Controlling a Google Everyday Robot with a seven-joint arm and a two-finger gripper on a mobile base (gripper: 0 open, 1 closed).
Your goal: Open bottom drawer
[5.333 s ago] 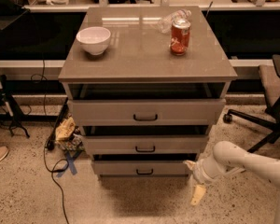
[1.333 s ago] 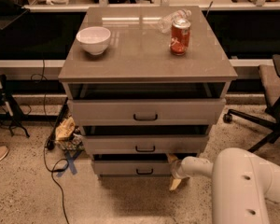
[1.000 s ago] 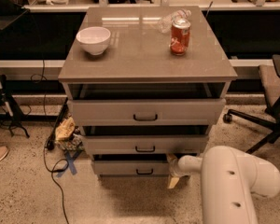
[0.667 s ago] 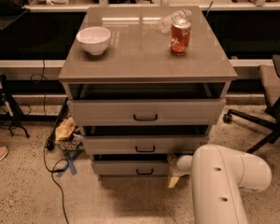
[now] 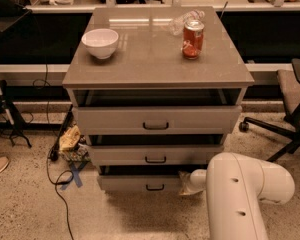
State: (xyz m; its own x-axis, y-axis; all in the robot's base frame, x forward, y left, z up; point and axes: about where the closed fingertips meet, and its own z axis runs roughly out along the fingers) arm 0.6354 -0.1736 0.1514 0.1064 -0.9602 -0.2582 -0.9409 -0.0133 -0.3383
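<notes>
The bottom drawer [image 5: 135,184] is the lowest, narrowest grey-beige front of the cabinet, with a small black bar handle [image 5: 154,187]. It stands slightly out, with a dark gap above it. My gripper [image 5: 186,185] is at the drawer's right end, low near the floor, just right of the handle. The big white arm link [image 5: 240,199] fills the lower right and hides part of the wrist.
The middle drawer [image 5: 155,155] and the top drawer [image 5: 156,120] sit above. On the cabinet top [image 5: 140,59] stand a white bowl [image 5: 100,42], a red can [image 5: 192,39] and a crumpled plastic bottle [image 5: 182,18]. An office chair [image 5: 290,109] is right; cables and litter [image 5: 70,144] left.
The arm has swung in from the right toward the bottom drawer's right end, and its white link has come to fill more of the lower right. The bottom drawer has come slightly out; the other drawers look unmoved.
</notes>
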